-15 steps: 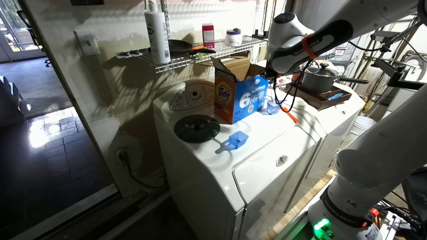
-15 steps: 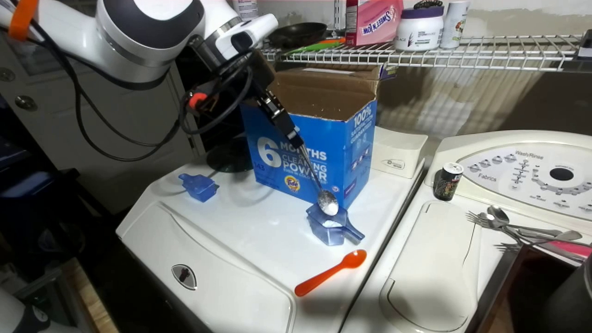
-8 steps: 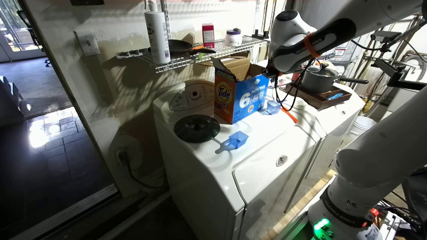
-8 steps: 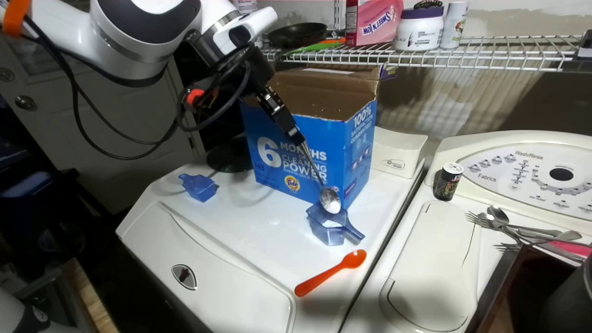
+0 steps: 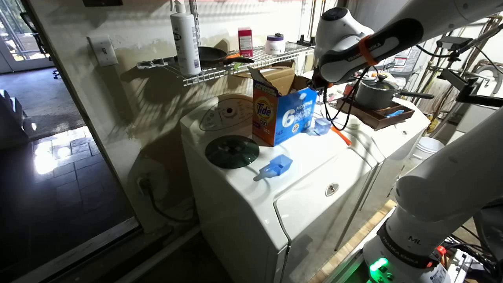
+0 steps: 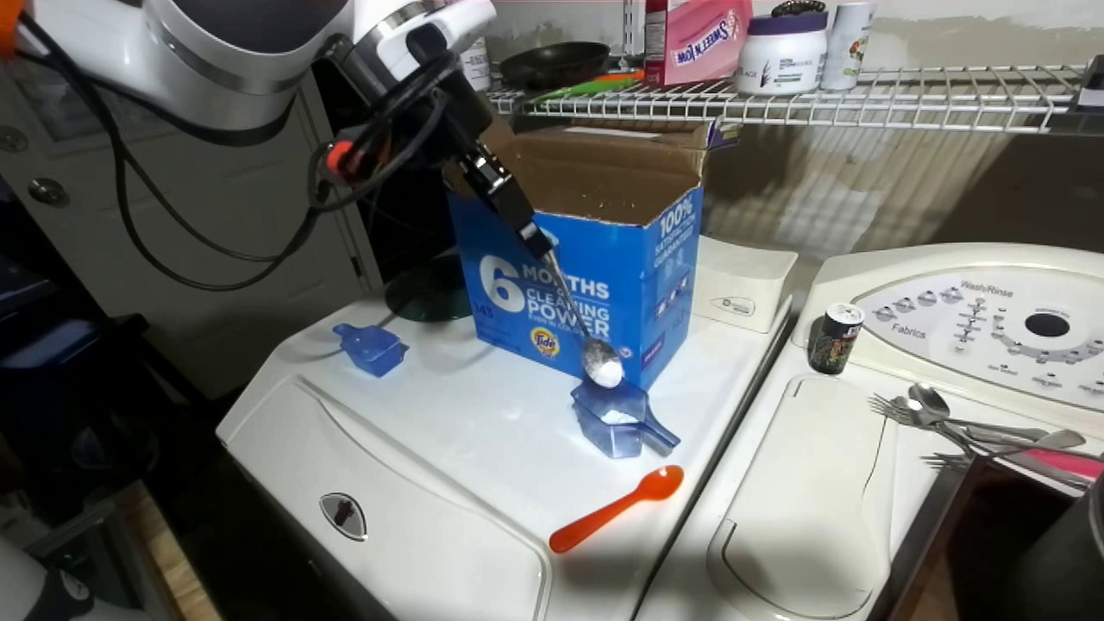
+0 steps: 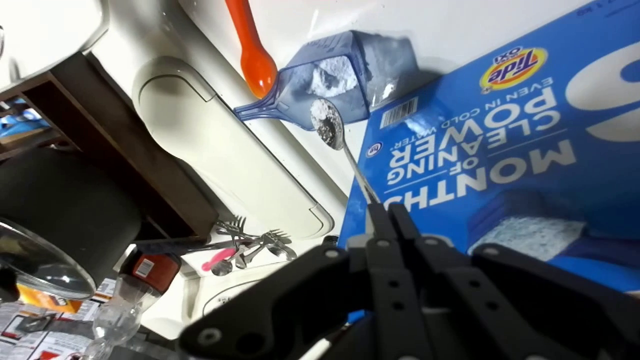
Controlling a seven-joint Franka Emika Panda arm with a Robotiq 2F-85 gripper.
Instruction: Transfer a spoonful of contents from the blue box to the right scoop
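The blue box (image 6: 578, 285) stands open on the washer; its front also shows in the wrist view (image 7: 505, 130). The right scoop (image 6: 608, 435), pale translucent blue, sits against the box's front corner with white powder inside; it also shows in the wrist view (image 7: 295, 95). My gripper (image 6: 536, 241) is shut on the handle of a metal spoon (image 6: 601, 360), seen in the wrist view (image 7: 327, 123) too. The spoon points down, its bowl carrying some white powder, just above the scoop's box-side rim. I cannot tell whether they touch. The gripper's fingers (image 7: 390, 215) are in front of the box.
A deeper blue scoop (image 6: 373, 349) and a dark round disc (image 5: 232, 151) lie on the same machine. An orange spoon (image 6: 617, 509) lies by the right scoop. A small can (image 6: 835, 338) and cutlery (image 6: 966, 431) are beyond the gap. A wire shelf (image 6: 931, 99) hangs behind.
In an exterior view the arm, gripper and spoon have shifted a little left and up, after a slight move right. The spoon's bowl still carries powder. The box and scoops have not moved.
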